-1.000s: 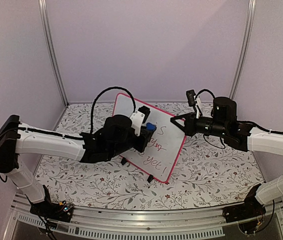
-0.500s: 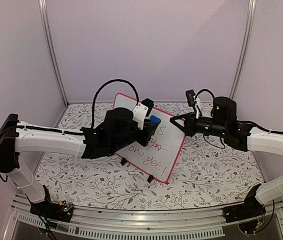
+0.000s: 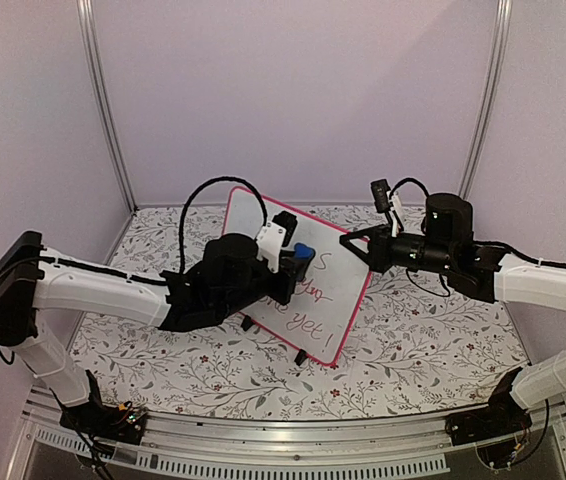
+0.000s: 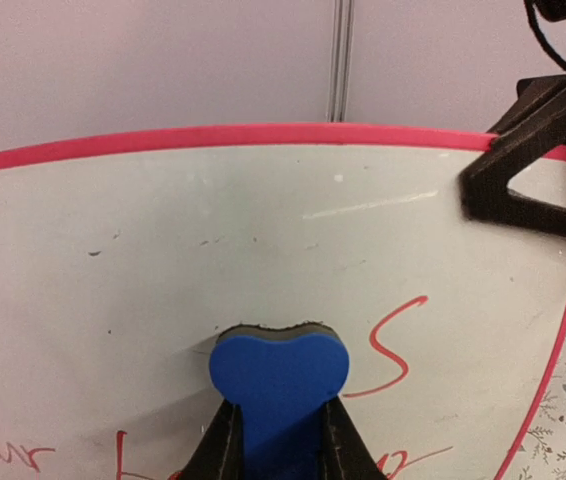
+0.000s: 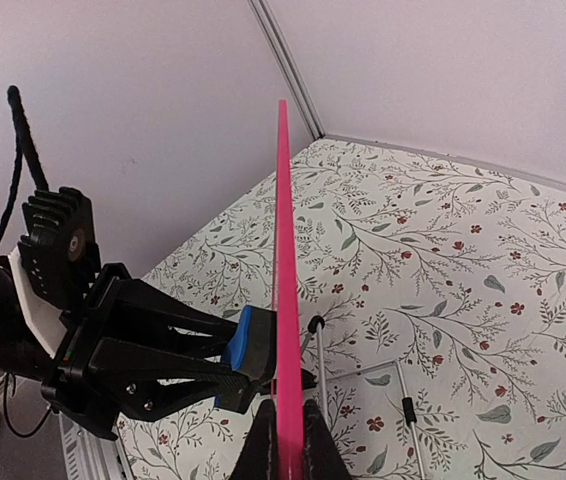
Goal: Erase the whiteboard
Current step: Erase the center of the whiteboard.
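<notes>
Left pincer (image 4: 278, 440) clenched on blue eraser (image 4: 278, 370) against whiteboard (image 4: 263, 220); right pincer (image 5: 285, 445) clamps its edge.
Judged mid-wipe: red writing (image 4: 395, 345) right of and below the left pincer needs sweeping next.

Top view: left arm (image 3: 213, 285) hides ctr-left of whiteboard (image 3: 346, 285); writing (image 3: 315, 320) partly covered. Left wrist view: eraser (image 4: 279, 380) & lower writing cut off at btm edge.

In the left claw (image 4: 279, 422), blue eraser (image 4: 279, 368) against whiteboard (image 4: 163, 240).
</notes>
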